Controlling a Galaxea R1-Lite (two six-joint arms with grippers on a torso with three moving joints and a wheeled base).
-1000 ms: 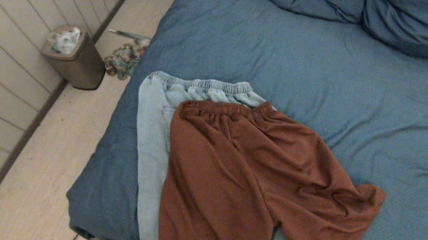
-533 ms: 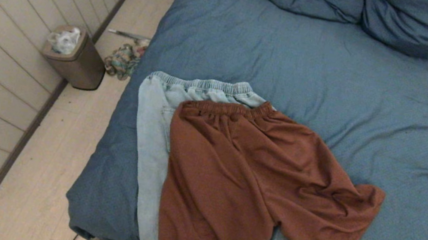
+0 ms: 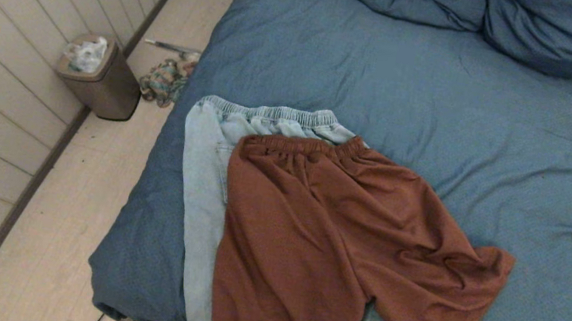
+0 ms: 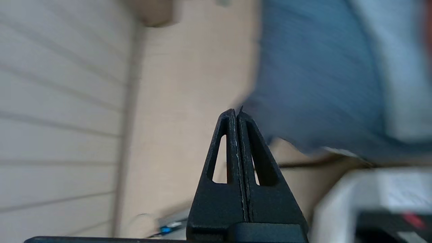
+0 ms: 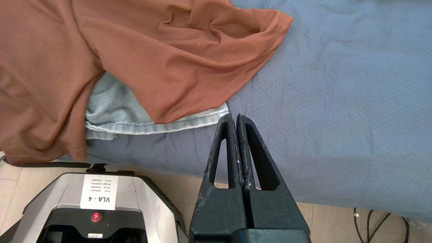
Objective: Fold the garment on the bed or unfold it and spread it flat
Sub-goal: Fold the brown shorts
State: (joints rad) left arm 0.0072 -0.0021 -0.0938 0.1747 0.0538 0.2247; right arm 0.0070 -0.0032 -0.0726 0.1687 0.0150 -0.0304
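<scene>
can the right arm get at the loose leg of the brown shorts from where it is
Probably yes. The right tool hangs shut just off the bed edge, and the brown shorts lie on top of the denim shorts with nothing between; it must open first.

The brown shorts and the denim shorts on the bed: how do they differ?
The brown shorts lie on top, the denim shorts underneath, mostly covered. The brown ones are dark and rumpled, the denim ones pale and flatter. Both have elastic waistbands pointing away from the robot, on the bed.
</scene>
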